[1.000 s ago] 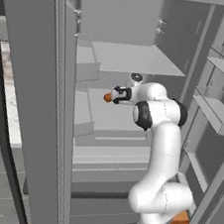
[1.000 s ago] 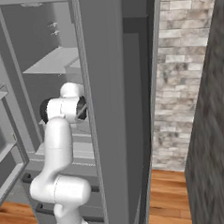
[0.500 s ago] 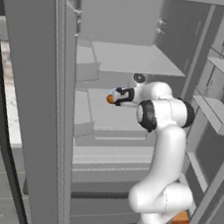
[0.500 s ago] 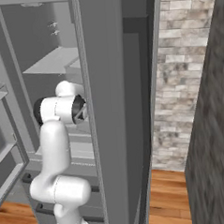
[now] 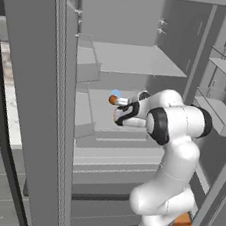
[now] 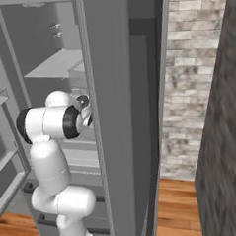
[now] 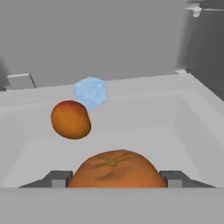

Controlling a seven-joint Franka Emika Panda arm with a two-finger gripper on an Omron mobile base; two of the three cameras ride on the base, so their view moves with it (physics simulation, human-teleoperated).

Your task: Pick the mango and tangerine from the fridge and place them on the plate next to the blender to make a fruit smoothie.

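We see the open fridge from behind the arm on its left, looking forward and down past the gripper. Our right base view faces the same fridge from behind-right. Our hand camera sits close, looking along the gripper into a shelf tray.

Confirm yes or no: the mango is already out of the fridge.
No: in the hand view the mango lies in the fridge tray beside a pale blue lump, while the gripper holds the tangerine.
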